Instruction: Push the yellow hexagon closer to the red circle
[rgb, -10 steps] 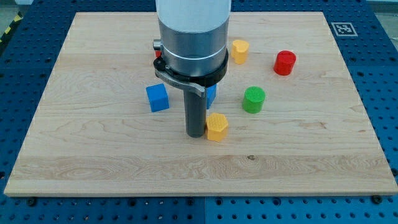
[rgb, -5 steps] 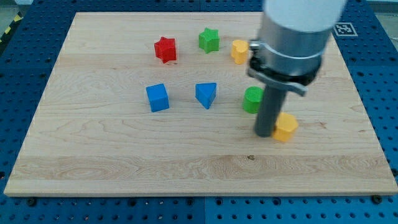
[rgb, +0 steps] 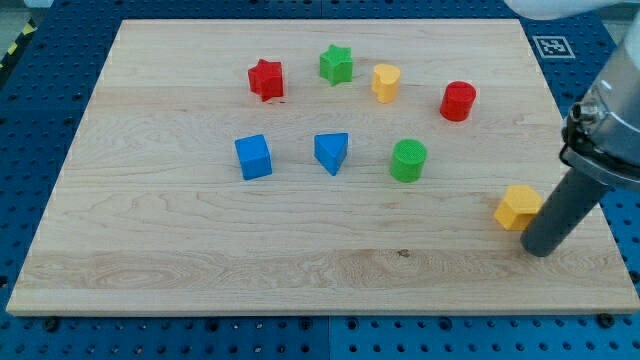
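The yellow hexagon (rgb: 518, 207) lies near the board's right edge, below and right of the red circle (rgb: 458, 101). My tip (rgb: 539, 250) rests on the board just right of and below the hexagon, touching or nearly touching its lower right side. The rod rises toward the view's upper right. The red circle stands at the upper right of the board, well apart from the hexagon.
A green circle (rgb: 408, 160) sits left of the hexagon. A yellow block (rgb: 385, 82), green star (rgb: 337, 64) and red star (rgb: 266, 79) line the top. A blue cube (rgb: 253, 157) and blue triangle (rgb: 331, 152) lie mid-board. The wooden board's right edge (rgb: 590, 190) is close.
The arm swept from the board's middle to the right edge, and the yellow hexagon slid right with it. My tip went from the hexagon's left side to its lower right.
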